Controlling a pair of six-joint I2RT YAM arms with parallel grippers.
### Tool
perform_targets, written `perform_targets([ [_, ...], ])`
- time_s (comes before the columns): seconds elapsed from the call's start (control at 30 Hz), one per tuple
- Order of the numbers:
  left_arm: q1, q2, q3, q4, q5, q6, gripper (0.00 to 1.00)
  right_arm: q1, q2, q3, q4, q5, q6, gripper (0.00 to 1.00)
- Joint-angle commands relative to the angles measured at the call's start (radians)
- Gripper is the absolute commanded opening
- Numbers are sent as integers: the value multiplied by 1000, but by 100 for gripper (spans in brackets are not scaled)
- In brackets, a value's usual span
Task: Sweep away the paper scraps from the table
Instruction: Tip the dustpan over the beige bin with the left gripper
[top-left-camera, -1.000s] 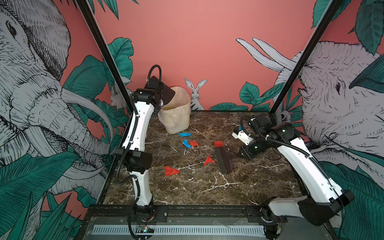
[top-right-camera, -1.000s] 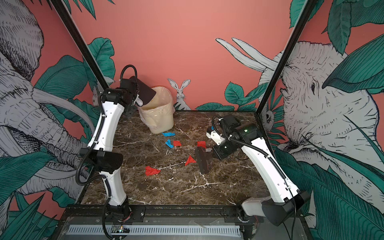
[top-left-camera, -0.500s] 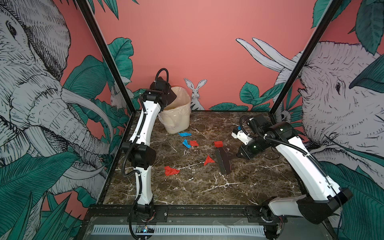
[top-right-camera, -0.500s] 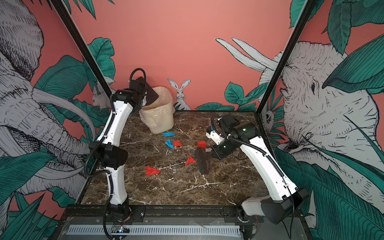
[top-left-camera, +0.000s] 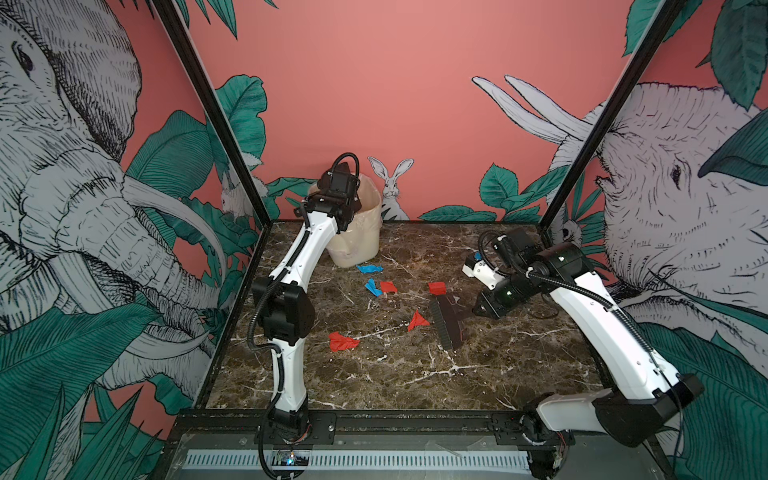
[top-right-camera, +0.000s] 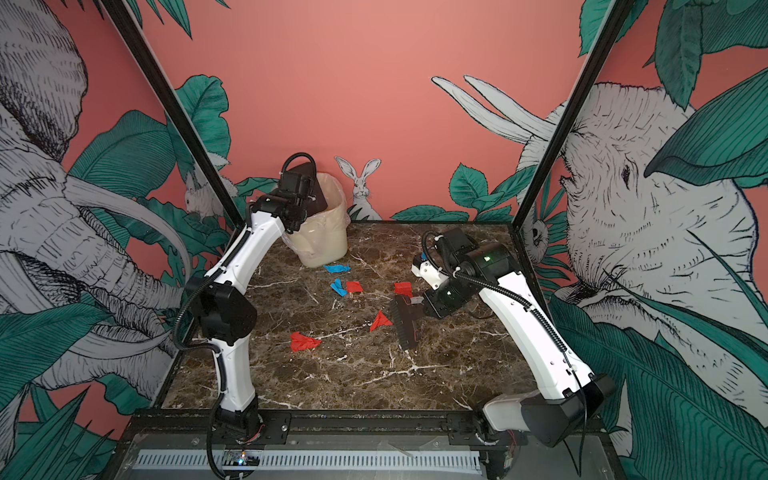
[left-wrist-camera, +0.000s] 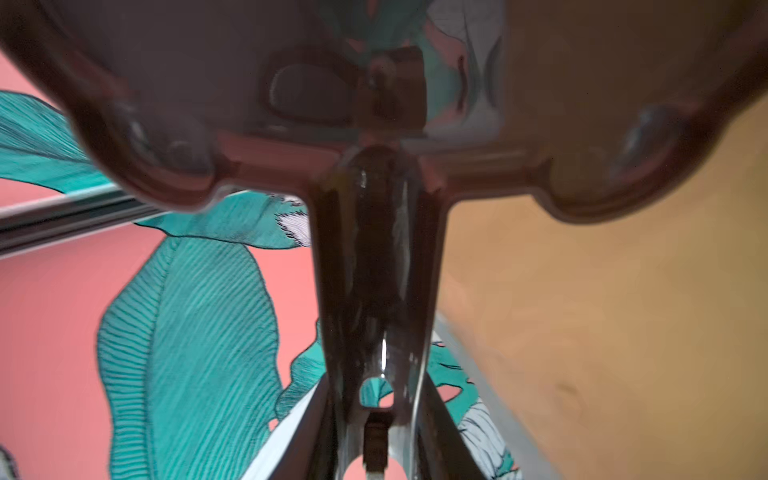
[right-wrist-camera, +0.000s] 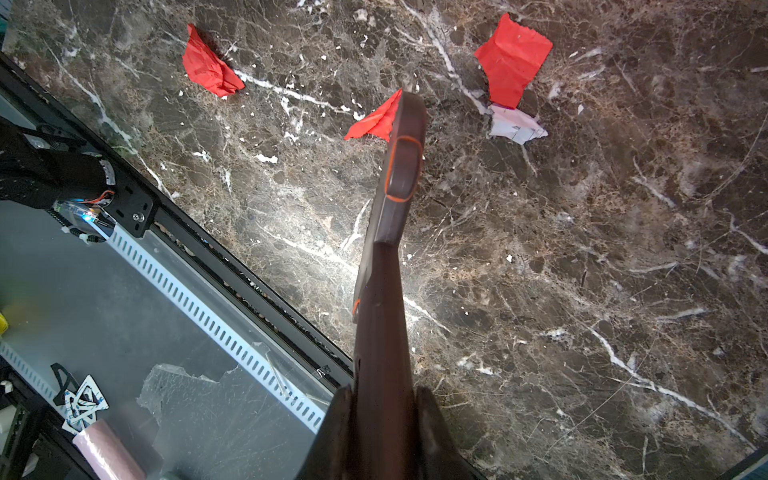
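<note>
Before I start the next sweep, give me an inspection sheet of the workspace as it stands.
Surface: brown marble table, littered around the middle.
Job's things: red and blue paper scraps, one white scrap; brush head down beside a red one.
Clutter: lined bin, back left corner.
Grippers: left gripper shut on dustpan over the bin; right gripper shut on brush handle.
Cables: black hoses along both arms, no snag seen.
Surroundings: jungle mural walls, black frame posts.

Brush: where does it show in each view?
Both top views: brush right of centre, in the right gripper.
Left wrist: not in it.
Right wrist: runs up the middle.
Shared landmark: red scrap beside its head.
</note>
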Motion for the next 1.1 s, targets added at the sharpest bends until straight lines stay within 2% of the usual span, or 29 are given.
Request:
perform_targets([
  [0.0, -13, -124, -55, 239, -66, 161, 0, -4, -16, -1, -6, -4, -11, 0],
  [0.4, -25, -180, -164, 391, -86, 320, 0, -5, -31, 4, -8, 8, -12, 0],
  [0.63, -33, -229, -184, 457, -104, 333, 0, -5, -44, 0, -2, 47, -7, 0],
  [0.73, -51, -261, -153, 396, -80, 232, 0, -6, -43, 3, -3, 124, -13, 0],
  [0.83, -89, -289, -104, 233, -38, 43, 0, -6, -38, 7, -12, 220, -25, 0],
  [1.07, -250, -413, -185, 7, 30, -296, 0, -6, -16, 17, -6, 363, -44, 0],
])
